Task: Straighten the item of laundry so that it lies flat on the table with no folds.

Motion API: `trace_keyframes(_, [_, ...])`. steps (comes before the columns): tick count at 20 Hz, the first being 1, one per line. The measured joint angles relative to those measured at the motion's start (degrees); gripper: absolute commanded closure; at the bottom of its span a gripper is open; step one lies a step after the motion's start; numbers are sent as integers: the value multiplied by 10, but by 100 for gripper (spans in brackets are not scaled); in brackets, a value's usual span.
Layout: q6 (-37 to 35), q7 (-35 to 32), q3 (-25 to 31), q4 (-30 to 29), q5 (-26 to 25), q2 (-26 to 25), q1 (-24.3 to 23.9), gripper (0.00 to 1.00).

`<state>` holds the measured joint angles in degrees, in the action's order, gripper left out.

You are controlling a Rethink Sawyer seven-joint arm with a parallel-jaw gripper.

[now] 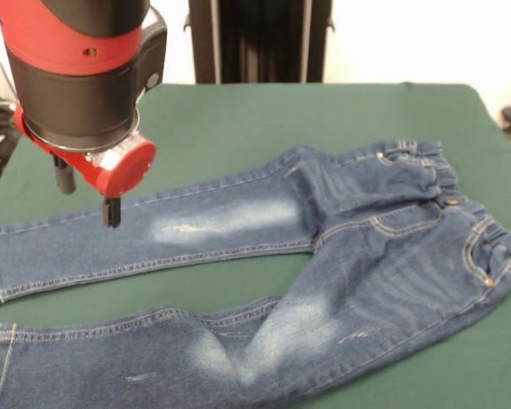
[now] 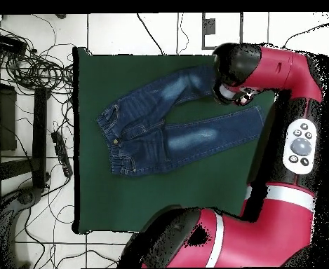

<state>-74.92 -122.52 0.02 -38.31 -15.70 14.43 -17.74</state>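
A small pair of blue denim jeans (image 1: 324, 256) lies spread on a dark green table (image 1: 230, 119), seen from the front and from overhead. In the front view the waistband (image 1: 460, 204) sits toward three o'clock, gathered and slightly bunched, with a metal button near its middle. Both legs run out toward nine o'clock – one across the middle of the picture, the other along the bottom edge toward seven o'clock. A strip of green cloth shows between them. Each leg carries a faded whitish patch, and tan stitching follows the seams, pockets and cuffs. The upper leg lies fairly smooth; the lower leg shows soft creases near the knee.

The red and black arm (image 1: 85, 68) comes down at ten o'clock. Its gripper (image 1: 111, 211) shows as two dark tips hanging at the upper leg near the cuff end, well above the denim. The pincer is apart – two dark finger ends are visible with a gap between them.

In the overhead view the jeans (image 2: 167, 122) lie in the upper middle of the table (image 2: 125, 196), waistband toward nine o'clock, legs fanning toward two and three o'clock. The arm (image 2: 293, 140) curves up the right side, its head over the upper leg's end.
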Motion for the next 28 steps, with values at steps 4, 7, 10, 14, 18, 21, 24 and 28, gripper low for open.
trace_keyframes(4, [3, 0, 0, -1, -17, -3, -1, 0])
trace_keyframes(7, [13, 0, 0, -1, -28, -3, -2, 0])
trace_keyframes(10, [26, 0, 0, -1, -41, -4, -3, 0])
trace_keyframes(14, [37, 0, 0, -1, -53, -7, -4, 0])
trace_keyframes(18, [38, 0, 0, -1, -65, -19, -4, 0])
trace_keyframes(21, [40, 0, 0, -1, -65, -26, -5, 0])
trace_keyframes(24, [57, 0, 1, -2, -65, -38, -8, 0])
trace_keyframes(28, [79, 0, 1, -2, -65, -45, -8, 0])
